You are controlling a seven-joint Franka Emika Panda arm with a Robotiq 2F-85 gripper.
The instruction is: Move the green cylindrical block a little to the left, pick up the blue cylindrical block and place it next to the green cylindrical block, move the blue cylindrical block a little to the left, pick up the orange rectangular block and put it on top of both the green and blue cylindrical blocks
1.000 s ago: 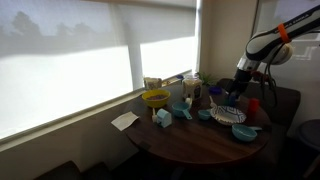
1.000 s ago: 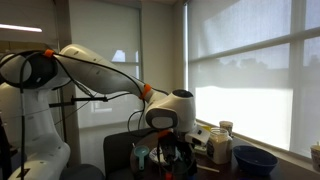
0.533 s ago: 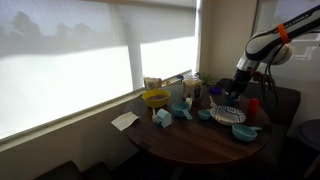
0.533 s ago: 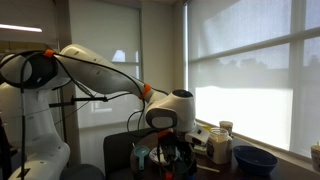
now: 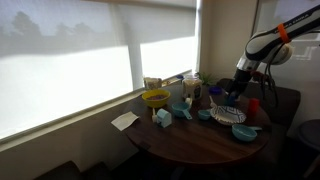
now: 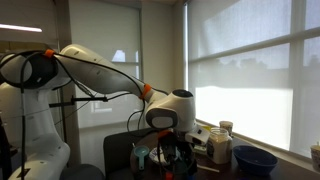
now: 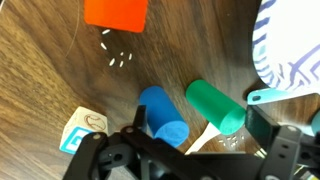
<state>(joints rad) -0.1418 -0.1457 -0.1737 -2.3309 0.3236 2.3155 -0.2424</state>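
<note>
In the wrist view the green cylindrical block (image 7: 215,104) and the blue cylindrical block (image 7: 163,115) stand upright, close together on the wooden table. The orange rectangular block (image 7: 117,12) sits at the top edge, apart from them. My gripper (image 7: 200,130) hangs above the two cylinders, open, holding nothing. The blue block is near its left finger (image 7: 138,120) and the green one is nearer its right finger (image 7: 263,126). In an exterior view the gripper (image 5: 233,95) hovers over the far side of the round table; the blocks are too small to make out there.
A white plate with blue pattern (image 7: 295,45) and a teal utensil handle (image 7: 270,95) lie right of the green block; a toy letter cube (image 7: 85,128) lies left of the blue one. The round table (image 5: 200,145) also holds a yellow bowl (image 5: 155,98), a blue bowl (image 5: 245,131) and a paper (image 5: 125,120).
</note>
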